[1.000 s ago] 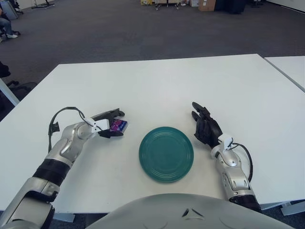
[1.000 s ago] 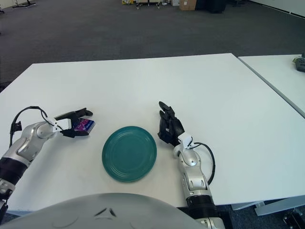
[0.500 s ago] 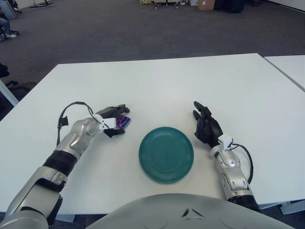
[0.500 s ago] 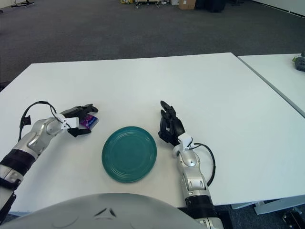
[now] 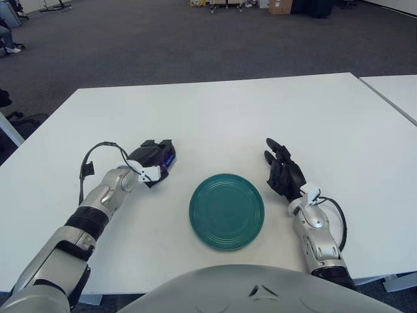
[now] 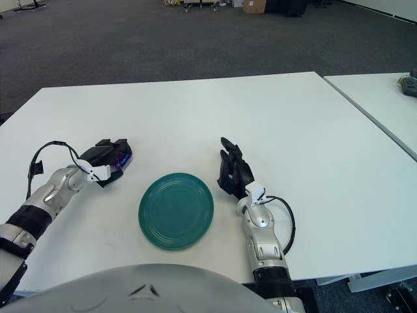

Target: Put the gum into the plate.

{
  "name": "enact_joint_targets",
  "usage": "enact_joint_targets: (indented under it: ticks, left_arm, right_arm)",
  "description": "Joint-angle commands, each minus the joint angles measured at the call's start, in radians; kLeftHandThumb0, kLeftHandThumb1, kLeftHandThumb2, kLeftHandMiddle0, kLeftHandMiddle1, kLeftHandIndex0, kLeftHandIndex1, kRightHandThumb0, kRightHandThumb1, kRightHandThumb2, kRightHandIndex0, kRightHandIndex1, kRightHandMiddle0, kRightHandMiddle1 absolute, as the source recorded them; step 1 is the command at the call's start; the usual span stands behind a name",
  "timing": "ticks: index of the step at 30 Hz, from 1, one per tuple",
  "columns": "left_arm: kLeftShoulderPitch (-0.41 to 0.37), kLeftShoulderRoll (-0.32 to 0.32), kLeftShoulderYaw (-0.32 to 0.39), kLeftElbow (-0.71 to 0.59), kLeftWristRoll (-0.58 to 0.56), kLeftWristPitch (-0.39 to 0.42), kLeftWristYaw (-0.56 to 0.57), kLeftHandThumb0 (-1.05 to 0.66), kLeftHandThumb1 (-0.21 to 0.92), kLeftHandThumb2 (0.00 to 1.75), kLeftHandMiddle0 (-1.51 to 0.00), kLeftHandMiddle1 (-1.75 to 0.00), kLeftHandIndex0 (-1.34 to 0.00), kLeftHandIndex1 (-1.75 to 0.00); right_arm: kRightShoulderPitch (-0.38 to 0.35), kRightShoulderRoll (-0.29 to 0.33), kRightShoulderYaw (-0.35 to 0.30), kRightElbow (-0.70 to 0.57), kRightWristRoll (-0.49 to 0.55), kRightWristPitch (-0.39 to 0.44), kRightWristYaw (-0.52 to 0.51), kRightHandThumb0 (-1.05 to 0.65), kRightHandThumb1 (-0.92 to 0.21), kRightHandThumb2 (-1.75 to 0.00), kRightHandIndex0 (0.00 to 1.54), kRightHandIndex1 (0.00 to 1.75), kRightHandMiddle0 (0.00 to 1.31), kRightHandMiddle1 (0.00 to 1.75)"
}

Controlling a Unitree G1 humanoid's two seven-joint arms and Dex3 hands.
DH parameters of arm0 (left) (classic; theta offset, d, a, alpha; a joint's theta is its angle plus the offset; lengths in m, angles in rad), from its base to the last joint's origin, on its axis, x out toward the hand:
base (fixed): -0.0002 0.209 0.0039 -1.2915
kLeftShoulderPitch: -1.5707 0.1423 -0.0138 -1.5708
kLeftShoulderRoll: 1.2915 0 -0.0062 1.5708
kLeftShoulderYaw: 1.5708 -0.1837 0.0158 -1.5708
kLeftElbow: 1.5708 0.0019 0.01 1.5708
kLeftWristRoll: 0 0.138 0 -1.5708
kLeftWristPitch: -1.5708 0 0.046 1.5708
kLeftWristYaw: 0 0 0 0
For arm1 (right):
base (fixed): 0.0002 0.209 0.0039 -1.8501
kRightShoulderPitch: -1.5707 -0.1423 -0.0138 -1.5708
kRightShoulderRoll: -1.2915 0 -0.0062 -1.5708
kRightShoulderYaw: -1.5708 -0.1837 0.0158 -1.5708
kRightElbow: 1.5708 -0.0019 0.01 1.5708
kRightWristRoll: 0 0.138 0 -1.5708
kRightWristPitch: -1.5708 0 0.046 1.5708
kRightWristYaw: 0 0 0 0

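The left robot hand (image 5: 153, 160) is curling its dark fingers (image 5: 159, 149) over the gum (image 5: 169, 160), a small purple-and-blue pack that is showing only at the hand's right edge, to the left of the green plate (image 5: 227, 210) and apart from its rim. The pack is sitting low against the white tabletop (image 5: 221, 117); whether it is lifted off, I cannot tell. The right robot hand (image 5: 284, 175) is showing just right of the plate, fingers extended and loosely spread, holding nothing.

Teal plate (image 5: 227, 210), purple-blue gum (image 5: 169, 160)
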Motion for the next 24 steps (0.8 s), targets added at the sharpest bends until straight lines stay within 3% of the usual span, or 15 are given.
enact_joint_targets:
  ticks: [1,17,24]
  left_arm:
    - [0.083,-0.01,-0.057,0.054,0.029,-0.016,-0.027,0.0,0.11,1.41,-0.86,-1.3,-0.66,-1.75]
    - [0.099,0.027,0.008,-0.029,-0.022,0.001,-0.03,0.01,0.08,1.41,-0.92,-1.2,-0.71,-1.75]
    - [0.104,0.104,0.127,-0.206,-0.069,0.034,-0.062,0.01,0.07,1.42,-0.94,-1.19,-0.71,-1.75]
  right_arm:
    - [0.024,0.0,-0.011,0.048,0.006,0.063,-0.008,-0.87,-0.92,-0.9,0.17,0.01,0.0,0.41]
    - [0.018,0.004,-0.013,0.05,0.004,0.058,-0.011,-0.85,-0.92,-0.9,0.16,0.0,0.0,0.4]
    - [0.018,0.003,-0.014,0.048,0.005,0.053,-0.009,-0.85,-0.92,-0.9,0.17,0.0,0.0,0.4]
